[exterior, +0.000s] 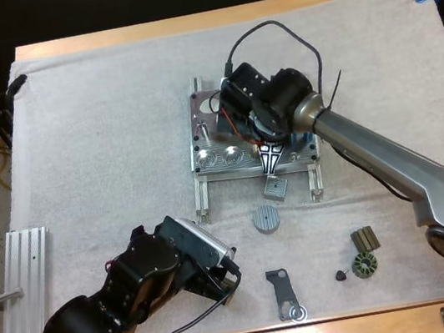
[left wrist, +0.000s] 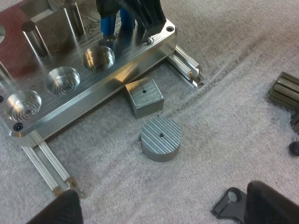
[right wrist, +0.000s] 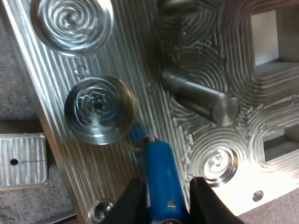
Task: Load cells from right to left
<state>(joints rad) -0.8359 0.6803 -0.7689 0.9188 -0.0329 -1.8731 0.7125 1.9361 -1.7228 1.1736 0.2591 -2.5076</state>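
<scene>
Black fingers (right wrist: 132,200) of my right gripper (right wrist: 164,193) clamp a blue cylinder (right wrist: 159,177) from both sides. Its tip sits at the rim of a round pocket (right wrist: 98,109) in the metal fixture (right wrist: 140,37), beside a steel pin (right wrist: 198,99). Just off the fixture's edge, a square grey block (left wrist: 145,97) and a ribbed round disc (left wrist: 161,138) lie on the white mat (left wrist: 233,93). My left gripper (left wrist: 161,191) hovers near them, fingers spread wide and holding nothing.

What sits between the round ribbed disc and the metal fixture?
A small square metal block lies between the disc and the fixture, seen in the left wrist view.
</scene>
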